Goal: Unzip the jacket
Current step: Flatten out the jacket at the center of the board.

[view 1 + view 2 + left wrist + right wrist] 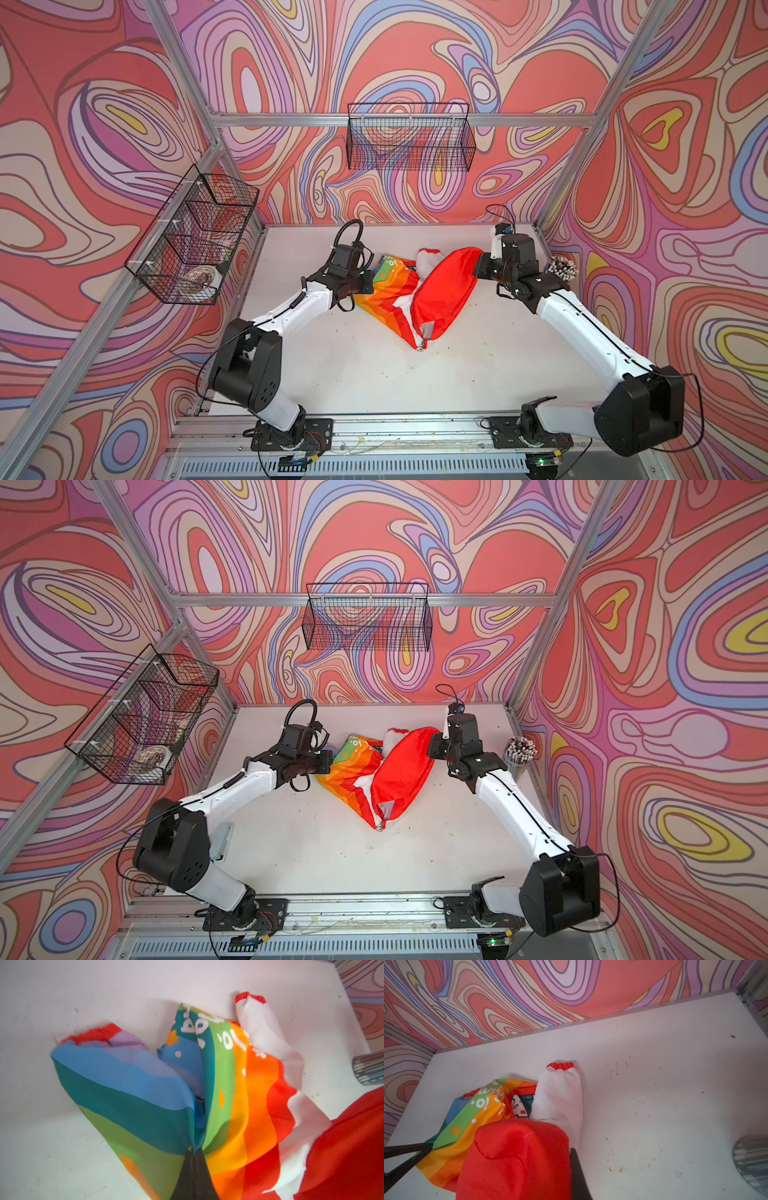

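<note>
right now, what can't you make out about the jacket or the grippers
- Zipped or not: in both top views the red hood is held up by the right gripper and hides part of the jacket.
- Left gripper tips: top views, hidden by its wrist.
- Right gripper: right wrist view, hood covers its grip.

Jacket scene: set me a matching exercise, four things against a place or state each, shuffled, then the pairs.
1 left gripper
2 right gripper
3 pencil cup
4 white sleeve

a red cuff toward the back wall
b shut on the red hood
c stands by the table's right edge
d shut on the rainbow fabric

Pairs: 1-d, 2-b, 3-c, 4-a
</note>
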{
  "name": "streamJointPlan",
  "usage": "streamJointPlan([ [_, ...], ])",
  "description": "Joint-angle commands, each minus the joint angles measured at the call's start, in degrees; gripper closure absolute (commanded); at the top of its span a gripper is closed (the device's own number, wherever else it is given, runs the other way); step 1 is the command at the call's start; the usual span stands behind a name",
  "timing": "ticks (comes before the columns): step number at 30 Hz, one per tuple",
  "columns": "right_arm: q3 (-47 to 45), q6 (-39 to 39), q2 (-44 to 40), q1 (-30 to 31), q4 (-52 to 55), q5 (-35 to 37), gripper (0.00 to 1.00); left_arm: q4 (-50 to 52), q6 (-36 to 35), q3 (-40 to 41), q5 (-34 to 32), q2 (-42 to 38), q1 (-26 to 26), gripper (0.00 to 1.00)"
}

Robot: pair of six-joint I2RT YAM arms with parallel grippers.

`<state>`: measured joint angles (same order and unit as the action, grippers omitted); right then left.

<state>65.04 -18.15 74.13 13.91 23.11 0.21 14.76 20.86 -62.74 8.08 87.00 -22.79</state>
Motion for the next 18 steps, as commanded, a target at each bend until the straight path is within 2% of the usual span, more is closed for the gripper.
streamJointPlan([
  [1,6.0,1.6,-3.7,-0.1,2.4,2.5,1.0,6.0,3.7,-1.7,-6.0,-8.9,0.3,1.0],
  [5,15.3,4.3,-5.5,-0.1,5.4,3.2,1.0,13.0,4.6,-8.2,-9.9,-16.5,0.2,1.0],
  [11,30.2,7.0,-4.7,-0.1,9.3,3.8,1.0,21.8,3.6,-21.4,-13.4,-21.1,0.2,1.0],
  [14,33.2,7.3,-4.4,-0.1,10.6,7.1,1.0,24.3,2.9,-26.6,-15.3,-21.6,-0.4,1.0],
  [18,30.9,6.0,-3.0,-0.1,14.8,13.3,1.0,24.2,2.5,-26.4,-17.7,-20.6,-3.2,1.0],
])
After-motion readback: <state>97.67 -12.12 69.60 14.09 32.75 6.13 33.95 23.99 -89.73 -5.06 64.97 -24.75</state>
